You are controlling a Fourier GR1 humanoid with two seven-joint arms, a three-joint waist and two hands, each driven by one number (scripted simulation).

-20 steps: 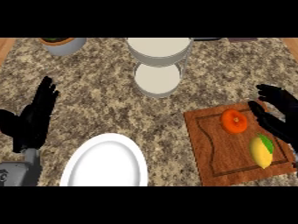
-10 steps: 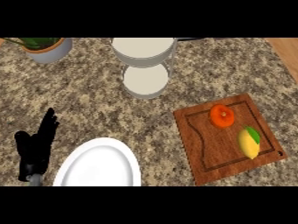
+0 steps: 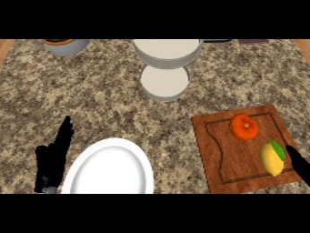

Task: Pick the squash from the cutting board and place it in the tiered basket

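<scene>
A wooden cutting board (image 3: 217, 150) lies at the right of the counter. On it sit an orange-red round fruit with a brown stem (image 3: 244, 126) and, nearer me, a yellow oval one with a green tip (image 3: 272, 158); I cannot tell which is the squash. The white tiered basket (image 3: 165, 81) stands at the far centre, its upper tier (image 3: 167, 51) above the lower one. My right hand (image 3: 306, 171) shows only as straight fingers at the lower right, just beside the yellow fruit and over the board's corner. My left hand (image 3: 52, 157) rests open at the lower left, fingers up.
A white plate (image 3: 110, 170) lies at the near left beside my left hand. A grey pot with an orange rim (image 3: 67, 45) stands at the far left corner. Wooden floor shows past both counter sides.
The right hand, over the board a second ago and out of view half a second ago, shows again at the lower right beside the yellow fruit. The left hand has moved nearer me and towards the plate.
</scene>
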